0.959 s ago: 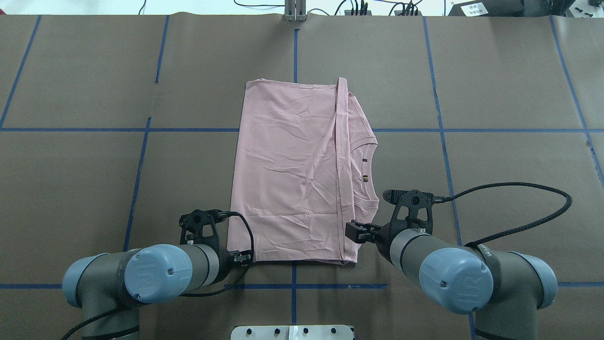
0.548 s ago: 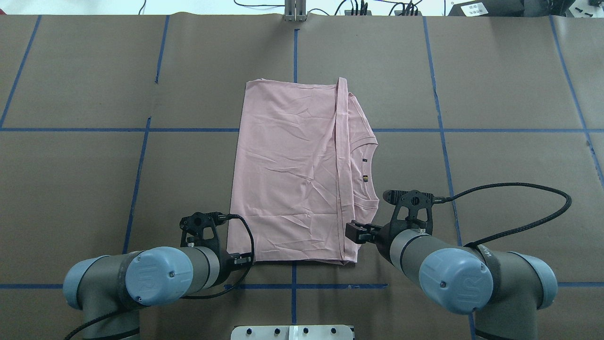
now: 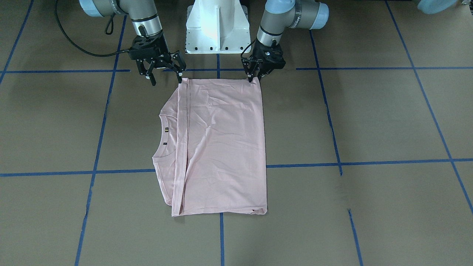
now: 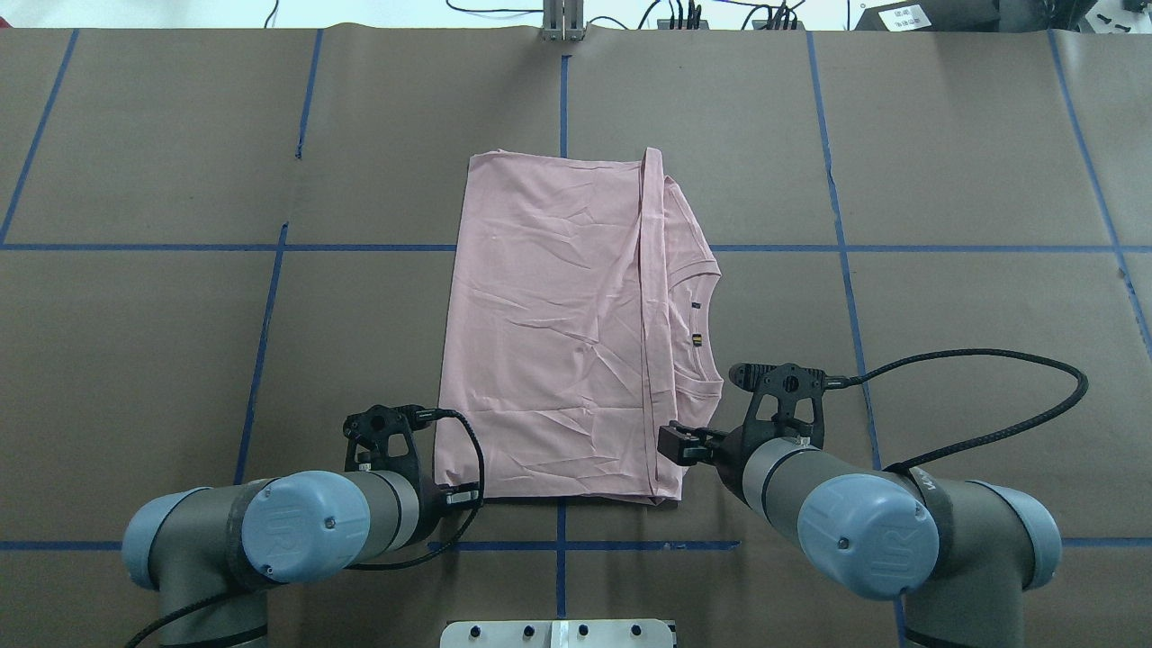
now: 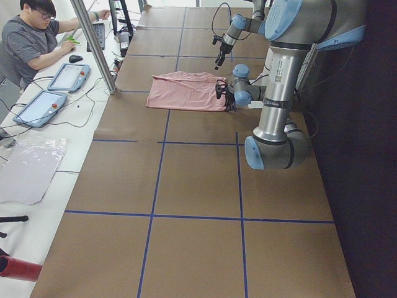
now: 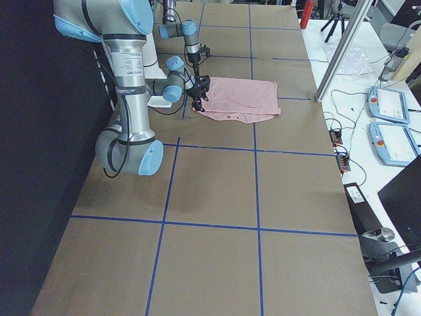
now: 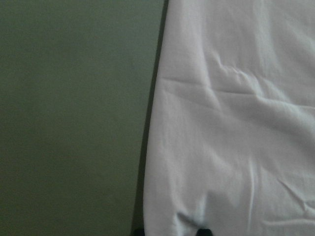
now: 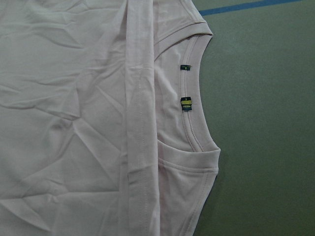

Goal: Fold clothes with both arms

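The front view shows the claws: the left gripper (image 3: 254,79) is closing on the shirt's (image 3: 221,147) near corner, and the right gripper (image 3: 165,77) is spread beside the other. Overhead, both show too. The shirt lies folded mid-table (image 3: 369,118), with its collar (image 8: 197,98) on the right.

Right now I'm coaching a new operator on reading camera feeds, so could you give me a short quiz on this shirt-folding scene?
1. True or false: the shirt lies spread flat with both sleeves out.
2. Which arm's jaws stand wide open? A. left B. right C. both
3. Fill in: the shirt's neckline faces the robot's ____ side.
Key: 1 false, it is folded over itself. 2 B, the right arm; those of the left arm are closing on a shirt corner. 3 right.
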`<state>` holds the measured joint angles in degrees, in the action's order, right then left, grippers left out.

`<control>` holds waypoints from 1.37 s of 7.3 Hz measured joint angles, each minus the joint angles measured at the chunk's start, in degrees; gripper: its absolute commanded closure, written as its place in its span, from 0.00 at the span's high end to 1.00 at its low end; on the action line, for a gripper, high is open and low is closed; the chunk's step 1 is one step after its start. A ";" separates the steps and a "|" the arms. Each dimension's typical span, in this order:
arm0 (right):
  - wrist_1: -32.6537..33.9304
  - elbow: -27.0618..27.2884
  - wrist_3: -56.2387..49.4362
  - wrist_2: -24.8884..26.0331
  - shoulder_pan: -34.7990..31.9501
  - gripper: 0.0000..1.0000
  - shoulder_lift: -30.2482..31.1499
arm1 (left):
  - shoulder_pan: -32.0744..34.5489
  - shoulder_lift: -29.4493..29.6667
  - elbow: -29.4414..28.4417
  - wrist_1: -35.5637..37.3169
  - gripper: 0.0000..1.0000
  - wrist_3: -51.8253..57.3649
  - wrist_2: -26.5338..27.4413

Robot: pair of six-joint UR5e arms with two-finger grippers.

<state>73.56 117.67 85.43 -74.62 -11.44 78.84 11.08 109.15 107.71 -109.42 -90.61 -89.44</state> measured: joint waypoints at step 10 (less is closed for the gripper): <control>17.22 -4.86 29.64 0.98 6.68 0.63 -12.07 | 0.06 0.10 0.83 -0.01 0.00 -0.06 0.11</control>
<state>90.79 112.81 115.07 -73.64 -4.76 66.77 11.14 109.25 108.54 -109.42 -90.67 -89.33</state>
